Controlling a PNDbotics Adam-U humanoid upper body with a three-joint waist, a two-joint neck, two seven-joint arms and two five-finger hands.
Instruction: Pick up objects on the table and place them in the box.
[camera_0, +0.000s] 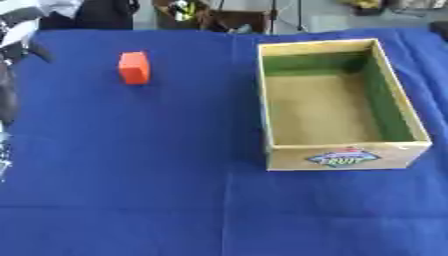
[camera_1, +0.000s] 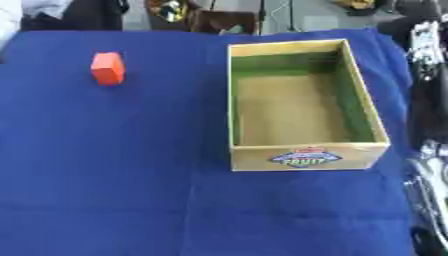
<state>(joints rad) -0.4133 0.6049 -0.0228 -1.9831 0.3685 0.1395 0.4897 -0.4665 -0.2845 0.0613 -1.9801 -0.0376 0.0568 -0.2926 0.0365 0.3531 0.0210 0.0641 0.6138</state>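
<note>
you're looking down at a table draped in a blue cloth (camera_0: 131, 175); beyond its far edge, grey floor (camera_0: 324, 17) and dark stand legs (camera_0: 276, 15) show.

1. On the table (camera_0: 131, 190): a block (camera_0: 134, 67) and a box (camera_0: 337, 160).
2. Block toward the far left corner, standing alone, well apart from the box.
3. Box on the right half, long side running from the far edge toward the middle, open top up.
4. Label (camera_0: 343, 157) on the box's near wall.
5. Near half of the table in front of both.
</note>
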